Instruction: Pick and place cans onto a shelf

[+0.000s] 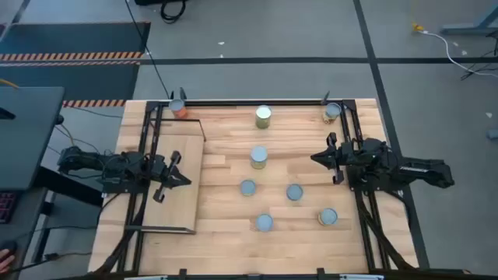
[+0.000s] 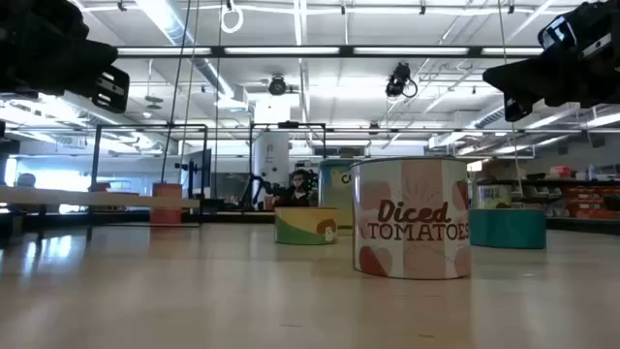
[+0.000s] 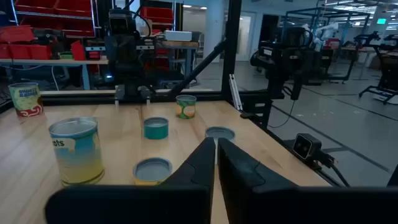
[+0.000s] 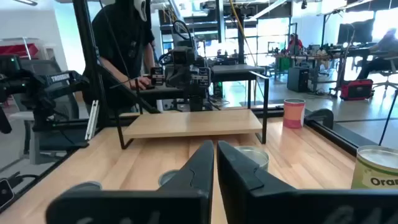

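Cans [image 1: 258, 157] scattered upright on table, silvery-blue tops, shelf [image 1: 177, 183] bare.

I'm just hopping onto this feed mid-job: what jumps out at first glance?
Cans dot the plank tabletop, among them a tall one at the far edge and an orange one at the far left corner. The pale shelf on the left holds no can. The left claw hovers shut over the shelf, and the right claw hangs shut over the table's right side, both empty.
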